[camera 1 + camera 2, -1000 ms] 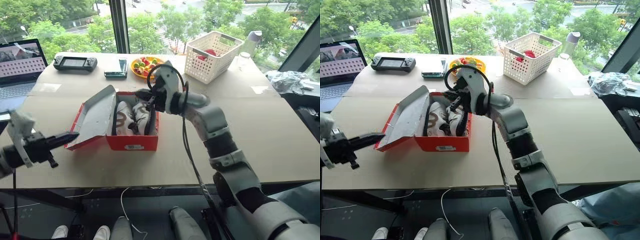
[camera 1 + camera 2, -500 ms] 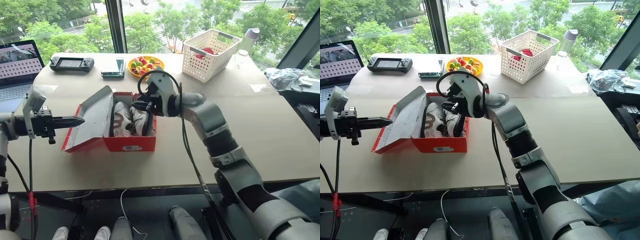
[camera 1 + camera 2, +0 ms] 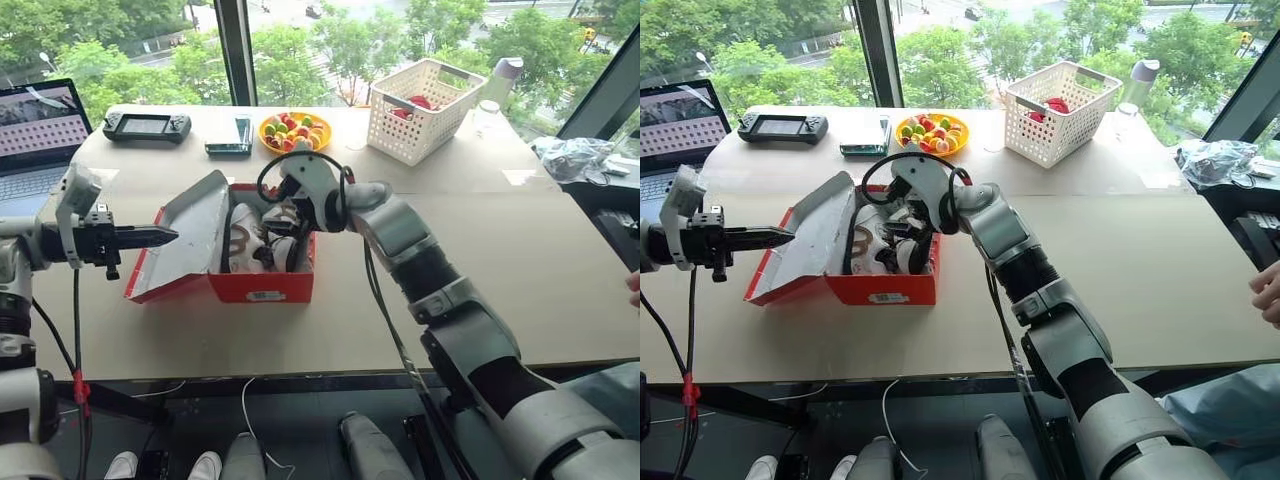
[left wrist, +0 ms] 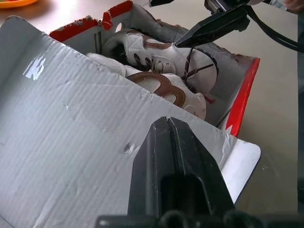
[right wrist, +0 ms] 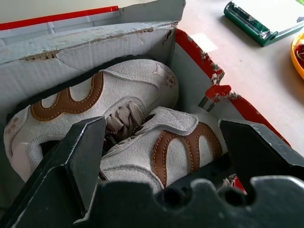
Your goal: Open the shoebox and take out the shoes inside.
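My worry: the red cardboard shoebox [image 3: 262, 283] could drag along if my right claw [image 3: 902, 232] snags laces, or its propped grey-lined lid [image 3: 190, 235] could drop. That claw hangs wide open, holding nothing, the white-and-tan suede shoes [image 5: 118, 133] directly beneath its fingers. My left claw [image 3: 150, 238], pinched shut, points at the lid.

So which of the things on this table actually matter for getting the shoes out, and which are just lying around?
Part of the job:
- shoebox, lid open
- shoes inside it
- right pincer, open over the shoes
- left pincer, shut, at the lid

Just lying about:
- white basket
- fruit plate
- game console
- laptop
- green case
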`<state>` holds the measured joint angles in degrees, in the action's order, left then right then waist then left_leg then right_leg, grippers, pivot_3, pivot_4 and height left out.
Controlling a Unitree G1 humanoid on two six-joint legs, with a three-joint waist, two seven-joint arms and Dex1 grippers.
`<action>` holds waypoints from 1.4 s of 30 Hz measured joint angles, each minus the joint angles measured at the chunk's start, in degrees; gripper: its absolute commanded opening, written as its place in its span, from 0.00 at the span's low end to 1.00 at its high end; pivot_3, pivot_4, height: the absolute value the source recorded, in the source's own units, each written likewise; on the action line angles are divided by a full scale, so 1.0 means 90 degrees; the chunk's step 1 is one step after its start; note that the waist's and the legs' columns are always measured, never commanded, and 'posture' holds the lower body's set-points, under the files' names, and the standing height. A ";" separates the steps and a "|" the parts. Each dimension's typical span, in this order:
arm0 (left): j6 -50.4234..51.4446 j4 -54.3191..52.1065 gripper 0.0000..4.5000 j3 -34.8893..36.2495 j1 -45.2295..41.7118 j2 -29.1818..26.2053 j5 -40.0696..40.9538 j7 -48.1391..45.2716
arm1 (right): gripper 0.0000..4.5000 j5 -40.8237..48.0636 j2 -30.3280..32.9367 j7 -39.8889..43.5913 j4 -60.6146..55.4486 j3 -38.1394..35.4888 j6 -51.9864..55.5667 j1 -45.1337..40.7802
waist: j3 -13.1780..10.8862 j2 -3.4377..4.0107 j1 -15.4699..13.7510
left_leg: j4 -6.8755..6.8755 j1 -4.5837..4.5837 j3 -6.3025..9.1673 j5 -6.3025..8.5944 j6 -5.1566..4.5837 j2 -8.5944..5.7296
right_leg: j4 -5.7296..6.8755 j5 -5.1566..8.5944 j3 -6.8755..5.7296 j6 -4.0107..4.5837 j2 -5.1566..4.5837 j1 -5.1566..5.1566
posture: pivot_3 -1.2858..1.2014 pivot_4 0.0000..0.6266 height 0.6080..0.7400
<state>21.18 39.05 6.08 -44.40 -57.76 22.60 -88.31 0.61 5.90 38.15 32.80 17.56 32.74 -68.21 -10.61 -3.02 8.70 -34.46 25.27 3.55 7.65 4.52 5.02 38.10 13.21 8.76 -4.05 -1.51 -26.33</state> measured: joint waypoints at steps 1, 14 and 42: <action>-0.0013 -0.0014 0.00 0.0028 0.0031 0.0005 0.0000 0.0005 | 1.00 -0.0020 -0.0022 -0.0001 0.0058 0.0002 0.0007 0.0000 | 0.0000 0.0000 0.0002 | 0.0001 -0.0001 0.0000 0.0000 0.0000 0.0000 | 0.0000 0.0000 0.0000 0.0000 0.0000 0.0000 | 0.52 0.24 0.88; -0.0036 -0.0379 0.00 0.0215 0.0367 0.0193 -0.0001 0.0259 | 1.00 -0.0005 -0.0610 -0.0651 0.1322 -0.0469 0.0215 -0.0164 | 0.0003 -0.0003 -0.0047 | -0.0037 -0.0011 0.0009 -0.0001 -0.0001 -0.0001 | 0.0005 -0.0012 -0.0007 -0.0012 -0.0001 0.0033 | 0.52 0.24 0.88; 0.0000 -0.0651 0.00 0.0216 0.0386 0.0438 0.0000 0.0500 | 1.00 -0.0999 0.0229 0.0193 0.3672 0.0015 -0.1611 -0.0730 | 0.0043 -0.0022 -0.0204 | -0.0035 -0.0159 0.0009 -0.0002 -0.0001 -0.0002 | -0.0015 0.0051 -0.0010 0.0041 -0.0007 0.0229 | 0.52 0.24 0.88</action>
<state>21.18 33.19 8.03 -40.92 -53.82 22.60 -83.82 -8.38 7.96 39.88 65.85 17.70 18.24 -74.78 -10.22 -3.22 6.86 -34.78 23.84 3.63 7.63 4.51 5.00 37.96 13.67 8.66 -3.68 -1.57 -24.27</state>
